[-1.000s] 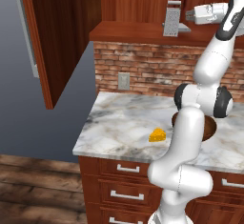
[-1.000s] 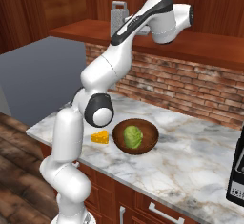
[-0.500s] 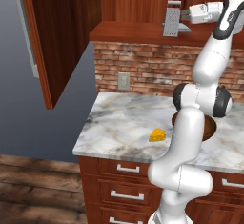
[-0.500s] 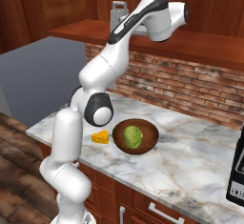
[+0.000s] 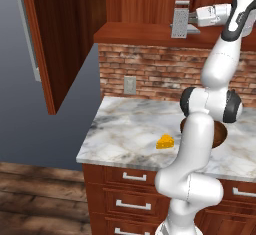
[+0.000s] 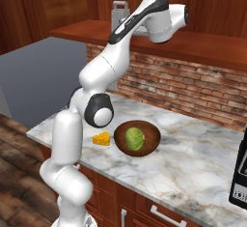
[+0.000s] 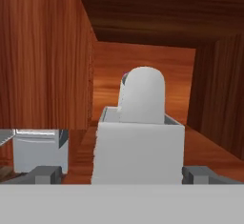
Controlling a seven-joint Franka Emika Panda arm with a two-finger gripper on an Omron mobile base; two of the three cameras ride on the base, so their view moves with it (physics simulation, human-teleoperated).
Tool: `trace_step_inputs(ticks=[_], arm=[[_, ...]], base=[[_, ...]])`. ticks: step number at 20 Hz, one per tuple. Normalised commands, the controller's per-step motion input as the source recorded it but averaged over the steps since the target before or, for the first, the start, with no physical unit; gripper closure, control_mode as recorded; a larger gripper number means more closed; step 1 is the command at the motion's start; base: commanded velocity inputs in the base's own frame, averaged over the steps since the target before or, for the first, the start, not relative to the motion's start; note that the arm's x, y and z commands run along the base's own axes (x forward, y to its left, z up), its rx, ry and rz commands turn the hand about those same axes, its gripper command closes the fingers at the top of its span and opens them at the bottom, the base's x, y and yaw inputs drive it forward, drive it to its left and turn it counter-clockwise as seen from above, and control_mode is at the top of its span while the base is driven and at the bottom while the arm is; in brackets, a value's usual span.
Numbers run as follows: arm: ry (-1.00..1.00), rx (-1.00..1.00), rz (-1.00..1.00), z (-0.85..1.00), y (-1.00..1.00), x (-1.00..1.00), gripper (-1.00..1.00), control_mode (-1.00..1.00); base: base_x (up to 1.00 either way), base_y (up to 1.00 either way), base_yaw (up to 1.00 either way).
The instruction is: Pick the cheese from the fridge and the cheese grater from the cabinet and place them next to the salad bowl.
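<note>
**Operator:** Cheese grater [image 5: 179,20] is my concern now: a small grey box grater standing upright on the wooden shelf of the cabinet [image 5: 150,1], high above the counter. My gripper [image 5: 193,23] is level with it, reaching in from the right in the left base view. The cheese [image 5: 165,142] already lies on the marble counter [image 5: 125,129] beside the salad bowl [image 6: 137,137], so I judge the fridge half done and the grater pickup in hand.

**Listener:** Are the fingers holding it?

**Operator:** I cannot tell. In the hand view the grater [image 7: 139,137] stands close ahead, between two grey finger tips [image 7: 43,173] set wide at the bottom corners, but contact is not visible.

**Listener:** What does the next move call for?

**Operator:** In my judgement, a firm close on the grater's sides if that is not made, then a straight pull off the shelf and a descent to the counter near the bowl.

**Listener:** What do the views add to each other?

**Operator:** The right base view shows lettuce in the bowl and the cheese just beside it; in the left view my arm covers most of the bowl.
</note>
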Motion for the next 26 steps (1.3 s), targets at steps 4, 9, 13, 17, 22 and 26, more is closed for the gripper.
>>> trace_step_inputs(ticks=[4,9,13,17,22,26], arm=[[0.00,0.00,0.00,-0.01,0.00,0.13,-1.00,-1.00],[0.00,0.00,0.00,0.00,0.00,0.17,-1.00,-1.00],[0.04,0.00,0.00,0.00,0.00,0.19,-1.00,-1.00],[0.02,0.00,0.00,0.00,0.08,0.09,-1.00,-1.00],[0.00,0.00,0.00,0.00,0.01,0.00,-1.00,-1.00],[0.00,0.00,0.00,0.00,0.06,0.00,1.00,-1.00]], base=[[0.00,0.00,0.00],[0.00,0.00,0.00],[0.00,0.00,0.00],[0.00,0.00,0.00],[0.00,0.00,0.00],[0.00,0.00,0.00]])
